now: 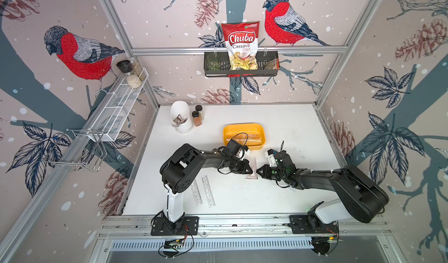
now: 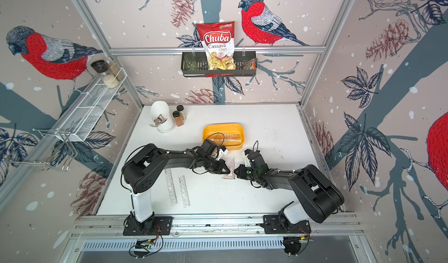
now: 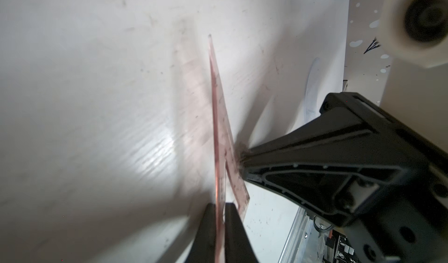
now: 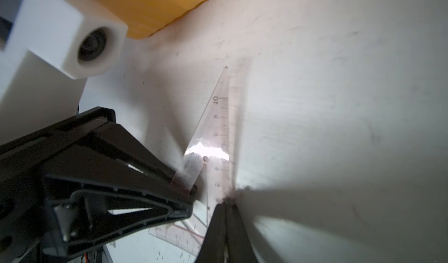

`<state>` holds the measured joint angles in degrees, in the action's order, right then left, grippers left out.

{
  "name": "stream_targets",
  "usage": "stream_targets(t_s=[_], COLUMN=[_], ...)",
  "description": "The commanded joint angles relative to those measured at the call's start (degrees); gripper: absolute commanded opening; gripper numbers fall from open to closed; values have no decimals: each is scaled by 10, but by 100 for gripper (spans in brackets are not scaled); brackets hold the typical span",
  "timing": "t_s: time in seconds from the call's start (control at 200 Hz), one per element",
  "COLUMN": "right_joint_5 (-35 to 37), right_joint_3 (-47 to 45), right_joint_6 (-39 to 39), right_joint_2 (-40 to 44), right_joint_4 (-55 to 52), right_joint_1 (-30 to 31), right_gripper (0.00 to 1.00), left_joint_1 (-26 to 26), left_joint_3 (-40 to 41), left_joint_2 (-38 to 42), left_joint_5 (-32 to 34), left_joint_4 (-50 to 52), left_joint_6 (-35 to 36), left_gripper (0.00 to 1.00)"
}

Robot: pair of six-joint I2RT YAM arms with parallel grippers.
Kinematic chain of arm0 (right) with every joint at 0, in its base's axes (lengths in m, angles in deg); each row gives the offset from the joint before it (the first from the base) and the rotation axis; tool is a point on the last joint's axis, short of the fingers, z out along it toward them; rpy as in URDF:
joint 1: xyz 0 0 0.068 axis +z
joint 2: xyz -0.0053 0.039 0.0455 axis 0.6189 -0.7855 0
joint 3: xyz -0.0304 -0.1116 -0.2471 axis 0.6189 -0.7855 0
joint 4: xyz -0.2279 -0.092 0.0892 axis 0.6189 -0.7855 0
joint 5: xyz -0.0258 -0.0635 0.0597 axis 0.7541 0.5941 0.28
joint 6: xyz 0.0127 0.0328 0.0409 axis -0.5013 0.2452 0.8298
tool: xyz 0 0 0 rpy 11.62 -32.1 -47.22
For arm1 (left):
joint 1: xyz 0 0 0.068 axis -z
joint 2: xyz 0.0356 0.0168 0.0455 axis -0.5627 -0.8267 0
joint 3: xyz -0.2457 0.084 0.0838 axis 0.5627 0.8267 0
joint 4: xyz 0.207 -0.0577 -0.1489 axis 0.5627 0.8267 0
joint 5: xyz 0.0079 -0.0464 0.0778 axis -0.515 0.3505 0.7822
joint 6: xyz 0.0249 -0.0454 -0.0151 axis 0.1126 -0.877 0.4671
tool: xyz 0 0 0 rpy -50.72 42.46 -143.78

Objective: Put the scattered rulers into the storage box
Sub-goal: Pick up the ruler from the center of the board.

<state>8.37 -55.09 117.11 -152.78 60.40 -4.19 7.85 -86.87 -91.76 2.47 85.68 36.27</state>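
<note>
Pink-tinted set square [image 1: 253, 165], tilted up on edge over the desk [image 1: 278, 196], just in front of the storage box [image 1: 242, 125]. The left pincer [image 3: 219, 206] is clamped on its slanted side. The right pincer [image 4: 226, 202] is pinched on its scaled edge, tip facing tip. Boxed rulers [image 1: 244, 136] lie inside the tub, and two clear straight rulers [image 1: 202, 192] lie side by side on the desk, well apart from the box.

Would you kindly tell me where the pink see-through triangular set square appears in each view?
In a top view: pink see-through triangular set square, middle of white table.
In a top view: same spot.
Left wrist: mid-picture, edge-on.
Right wrist: mid-picture, scale numbers readable.
Shared landmark: black right gripper closed on its edge.
</note>
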Motion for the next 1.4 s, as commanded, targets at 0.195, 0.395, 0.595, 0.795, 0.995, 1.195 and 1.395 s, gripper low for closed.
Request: stream_targets(t_s=[0.195, 0.395, 0.595, 0.795, 0.995, 1.195, 1.395], right_joint_5=[-142, -290, -341, -352, -366, -356, -296], right_joint_3=[37, 70, 72, 81, 79, 79, 138], right_joint_6=[-104, -145, -118, -99, -83, -72, -65], right_joint_2=[86, 110, 126, 86, 78, 77, 30], right_joint_4=[-77, -73, -1, 42, 68, 80, 69], right_joint_1=[-85, -136, -132, -101, -97, -97, -110], right_gripper=[30, 48, 52, 47, 13, 0, 0], left_joint_1=[-21, -57, -63, -63, -63, -67, -114], left_joint_3=[-14, -53, -57, -47, -45, -52, -71], left_joint_2=[59, 116, 140, 141, 139, 130, 139], left_joint_5=[-60, -167, -204, -216, -215, -210, -113], left_joint_4=[97, 192, 220, 208, 204, 207, 214], left_joint_6=[63, 154, 194, 192, 190, 192, 167], left_gripper=[0, 0, 0, 0, 0, 0, 45])
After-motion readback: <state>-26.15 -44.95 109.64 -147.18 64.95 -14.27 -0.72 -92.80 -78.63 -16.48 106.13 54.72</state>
